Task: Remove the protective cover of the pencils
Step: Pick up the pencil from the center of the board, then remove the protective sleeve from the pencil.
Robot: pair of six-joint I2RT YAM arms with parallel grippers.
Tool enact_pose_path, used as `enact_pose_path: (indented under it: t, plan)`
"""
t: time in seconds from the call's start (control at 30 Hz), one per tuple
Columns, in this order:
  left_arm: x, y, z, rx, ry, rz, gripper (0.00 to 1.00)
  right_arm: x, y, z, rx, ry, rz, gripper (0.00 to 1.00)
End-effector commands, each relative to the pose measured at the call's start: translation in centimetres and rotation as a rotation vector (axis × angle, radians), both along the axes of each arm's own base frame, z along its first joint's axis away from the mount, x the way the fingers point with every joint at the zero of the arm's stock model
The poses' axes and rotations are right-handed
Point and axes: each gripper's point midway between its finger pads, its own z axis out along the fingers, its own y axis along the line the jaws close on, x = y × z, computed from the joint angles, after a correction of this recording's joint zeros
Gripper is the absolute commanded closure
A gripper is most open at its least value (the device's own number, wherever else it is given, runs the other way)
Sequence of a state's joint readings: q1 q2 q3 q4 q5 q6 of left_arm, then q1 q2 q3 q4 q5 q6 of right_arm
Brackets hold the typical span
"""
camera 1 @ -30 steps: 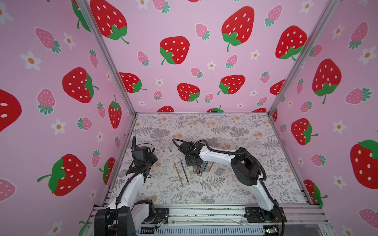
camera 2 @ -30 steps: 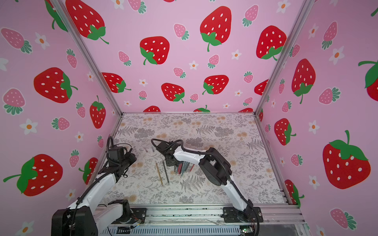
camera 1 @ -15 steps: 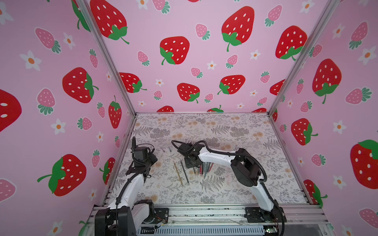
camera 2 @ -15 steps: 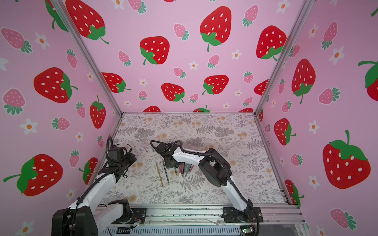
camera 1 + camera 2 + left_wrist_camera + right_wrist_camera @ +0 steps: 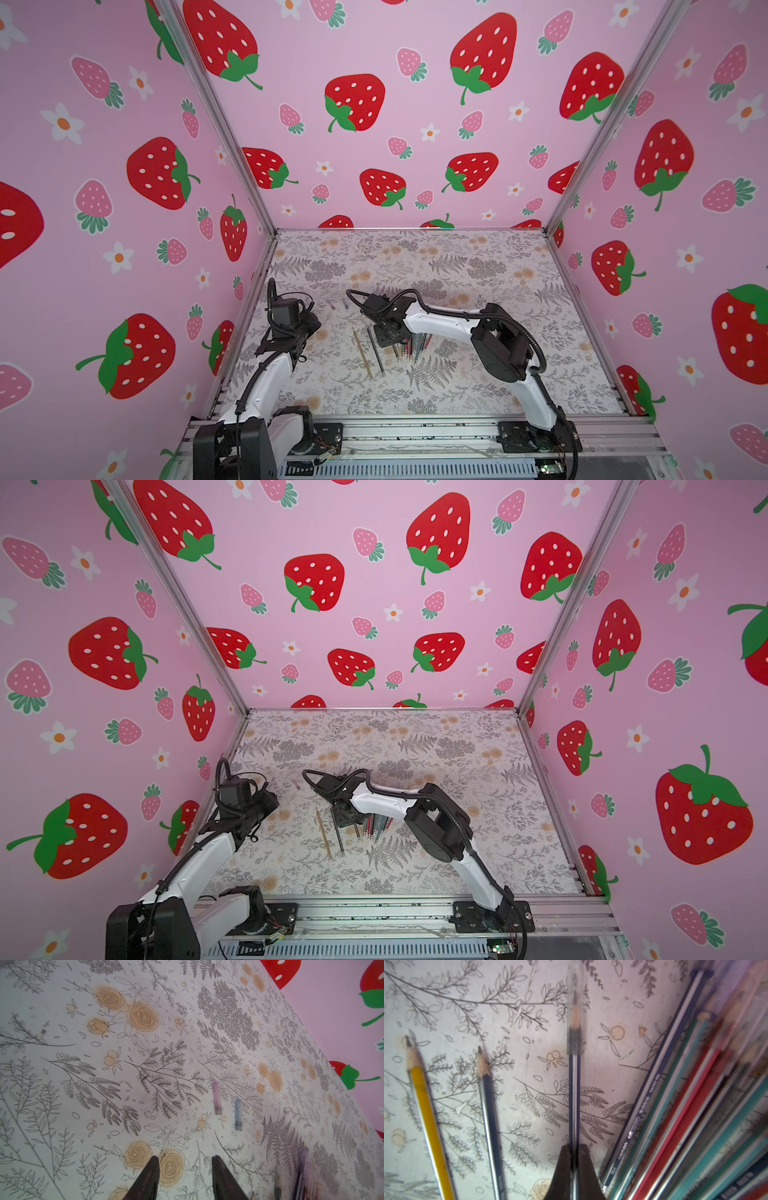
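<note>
Where the floral tabletop point(image 5: 457, 266) runs back from its front edge, you first meet the pencils point(image 5: 413, 351). They are a fanned heap of red, teal and dark ones, lying about midway between the side edges, partly under the right arm point(image 5: 440, 322). Just beside them, toward the left edge, a gold pencil point(image 5: 362, 353) and a black pencil point(image 5: 376, 353) lie side by side, with bare tips in the right wrist view. Your right gripper point(image 5: 574, 1159) is clamped tight on a dark blue pencil point(image 5: 574, 1095) between that pair and the heap. A clear protective cover point(image 5: 575, 1012) sits over this pencil's sharpened tip. Your left gripper point(image 5: 185, 1167), nearer the left edge, has its jaws partly apart with nothing between them. Farther back, two loose covers point(image 5: 217, 1098) lie flat and close together, apart from every pencil.
</note>
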State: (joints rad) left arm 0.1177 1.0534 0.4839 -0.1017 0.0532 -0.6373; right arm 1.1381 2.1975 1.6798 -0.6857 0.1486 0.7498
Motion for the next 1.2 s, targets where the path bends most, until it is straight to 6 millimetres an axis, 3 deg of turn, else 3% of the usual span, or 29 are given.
enact_pose_path:
  t: [0.0, 0.3, 0.67, 0.87, 1.17]
  plan:
    - [1.4, -1.8, 2.9, -0.086, -0.092, -0.078, 0.55, -1.2, -0.3, 0.9, 0.006, 0.008, 0.052, 0.99]
    - [1.7, -6.5, 4.6, -0.286, -0.199, -0.265, 0.52, -1.2, -0.3, 2.7, 0.105, -0.046, 0.064, 0.99]
    - [2.0, -11.7, 5.0, -0.362, -0.231, -0.405, 0.47, -1.9, 0.2, 4.3, 0.228, -0.064, 0.087, 1.0]
    - [2.1, -14.4, 4.4, -0.332, -0.207, -0.456, 0.41, -2.3, 0.4, 5.2, 0.271, -0.083, 0.108, 1.0]
    - [2.9, -16.2, 3.0, -0.317, -0.168, -0.484, 0.41, -3.0, 0.8, 6.5, 0.32, -0.121, 0.135, 1.0]
